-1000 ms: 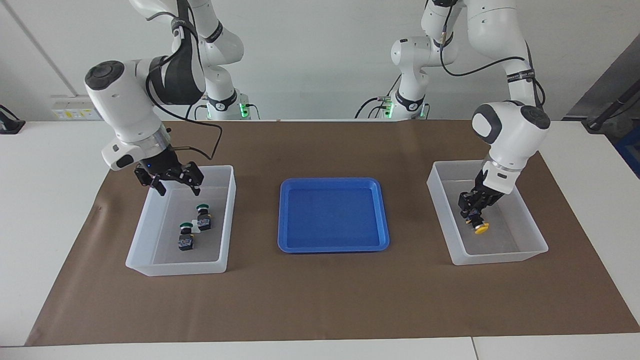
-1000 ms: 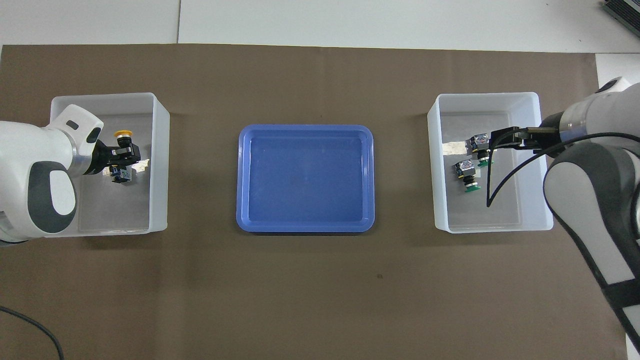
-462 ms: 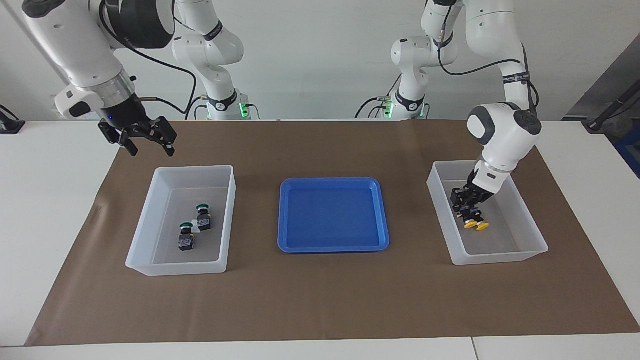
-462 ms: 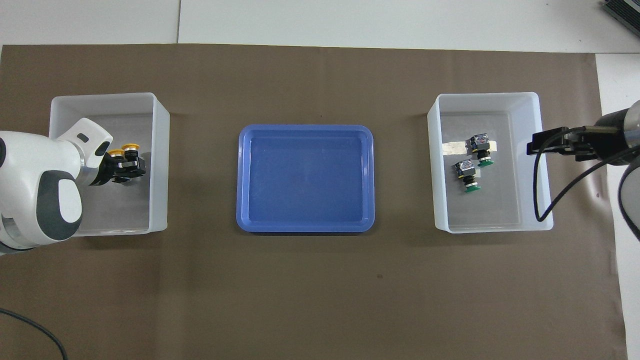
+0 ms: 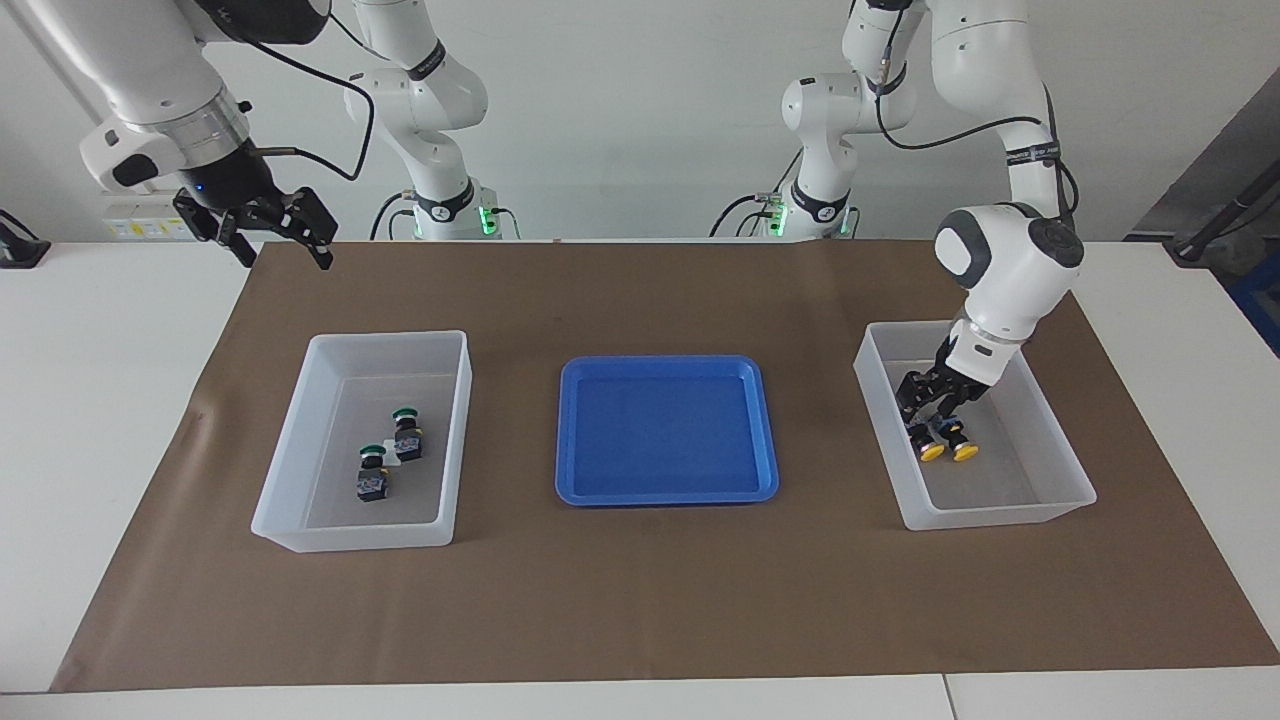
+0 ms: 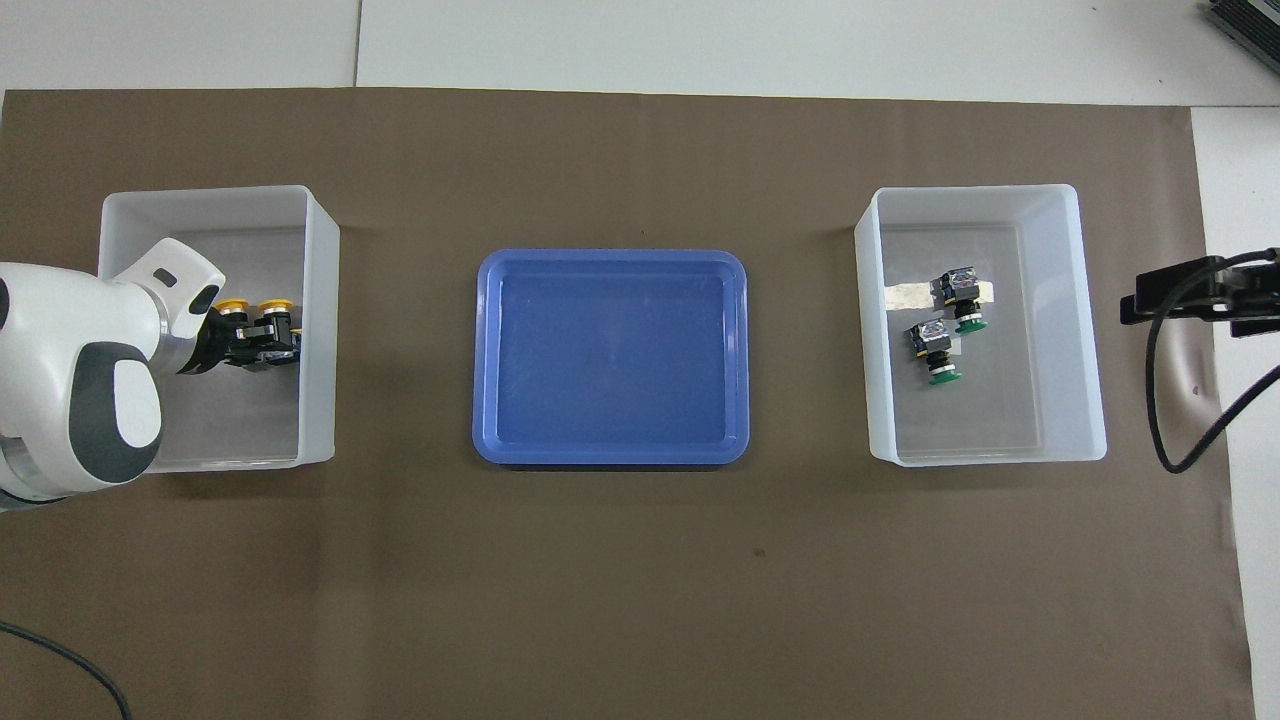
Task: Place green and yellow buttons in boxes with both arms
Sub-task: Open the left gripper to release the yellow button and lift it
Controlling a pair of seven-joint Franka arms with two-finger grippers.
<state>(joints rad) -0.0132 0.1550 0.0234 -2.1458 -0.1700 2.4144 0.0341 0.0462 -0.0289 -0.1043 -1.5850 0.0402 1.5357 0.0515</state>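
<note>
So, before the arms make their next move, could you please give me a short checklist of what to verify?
1. Both green buttons lie in the box toward the right arm's end: ok.
2. Both yellow buttons lie in the other box, toward the left arm's end: ok.
3. Left gripper open, holding nothing: ok.
4. Left gripper clear of the yellow buttons: cannot tell; it hangs low inside the box, right over them.
5. Right gripper open, holding nothing, raised well above its box: ok.
</note>
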